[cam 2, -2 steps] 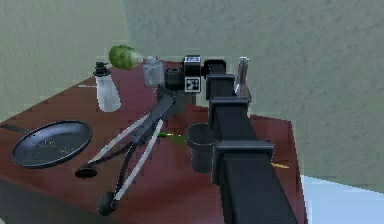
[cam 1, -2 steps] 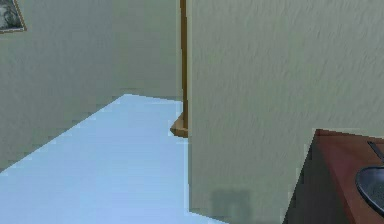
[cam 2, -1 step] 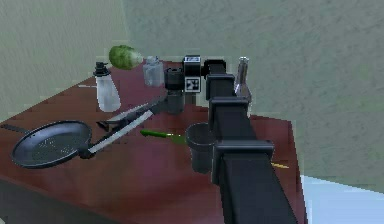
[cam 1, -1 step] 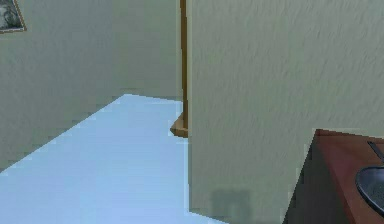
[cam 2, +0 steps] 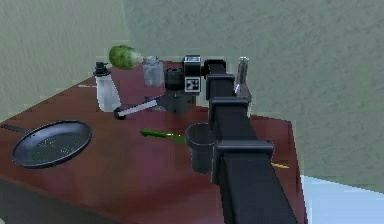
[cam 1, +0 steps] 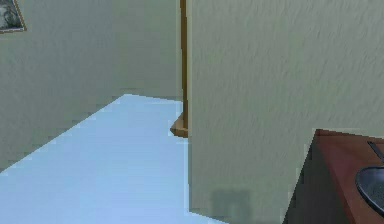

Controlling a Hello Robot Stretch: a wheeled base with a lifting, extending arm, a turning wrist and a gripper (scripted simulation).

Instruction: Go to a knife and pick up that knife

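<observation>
A red-brown table (cam 2: 120, 170) carries several small things. My arm's dark bar (cam 2: 235, 150) reaches out over it, ending at two white marked squares (cam 2: 182, 86). Left of them is the gripper (cam 2: 150, 103), low over the tabletop. A thin pale grey elongated thing with a dark tip (cam 2: 128, 111) lies at the gripper's far end; it may be the knife or a finger. I cannot tell whether the gripper holds anything. A thin green stick-like thing (cam 2: 160, 133) lies on the table just in front of it.
On the table stand a black frying pan (cam 2: 50, 145), a white bottle (cam 2: 107, 88), a green round thing (cam 2: 123, 55), a grey shaker (cam 2: 152, 70) and a dark cup (cam 2: 200, 146). The table's corner (cam 1: 340, 175) shows at the forward view's right, beside a wall and a wooden door frame (cam 1: 184, 70).
</observation>
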